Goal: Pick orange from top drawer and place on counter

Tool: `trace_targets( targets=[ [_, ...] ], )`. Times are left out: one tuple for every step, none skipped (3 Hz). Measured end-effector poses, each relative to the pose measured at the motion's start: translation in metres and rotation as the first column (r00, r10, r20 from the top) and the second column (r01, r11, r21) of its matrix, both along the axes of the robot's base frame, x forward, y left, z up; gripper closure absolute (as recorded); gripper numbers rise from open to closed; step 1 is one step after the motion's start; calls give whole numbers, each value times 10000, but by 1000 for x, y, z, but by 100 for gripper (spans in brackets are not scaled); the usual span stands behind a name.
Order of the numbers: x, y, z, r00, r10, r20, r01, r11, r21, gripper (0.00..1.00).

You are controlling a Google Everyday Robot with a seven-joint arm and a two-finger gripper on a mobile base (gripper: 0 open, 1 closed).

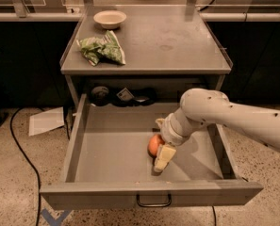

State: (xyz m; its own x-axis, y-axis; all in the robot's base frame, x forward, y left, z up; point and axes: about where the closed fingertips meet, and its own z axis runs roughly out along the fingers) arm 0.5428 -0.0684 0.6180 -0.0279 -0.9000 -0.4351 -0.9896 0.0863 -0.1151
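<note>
The top drawer (106,149) is pulled wide open, with a dark loop handle on its front. The orange (154,145) lies on the drawer floor, right of the middle. My gripper (159,152) reaches down into the drawer from the right on a white arm. One cream finger (163,157) shows just right of the orange, touching it or very close. The other finger's tip shows behind the orange. The counter (177,41) is the grey metal top above the drawer.
A beige bowl (110,18) stands at the counter's back left. A crumpled green bag (102,49) lies on its left side. Dark objects (123,95) sit on a shelf behind the drawer. A cable (21,149) and paper (45,121) lie on the floor at left.
</note>
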Motion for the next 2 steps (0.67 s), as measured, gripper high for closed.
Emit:
trace_targets(
  targets=[
    [0, 0, -6, 9999, -57, -90, 59, 9998, 183, 19],
    [0, 0, -6, 9999, -57, -90, 59, 9998, 183, 42]
  ],
)
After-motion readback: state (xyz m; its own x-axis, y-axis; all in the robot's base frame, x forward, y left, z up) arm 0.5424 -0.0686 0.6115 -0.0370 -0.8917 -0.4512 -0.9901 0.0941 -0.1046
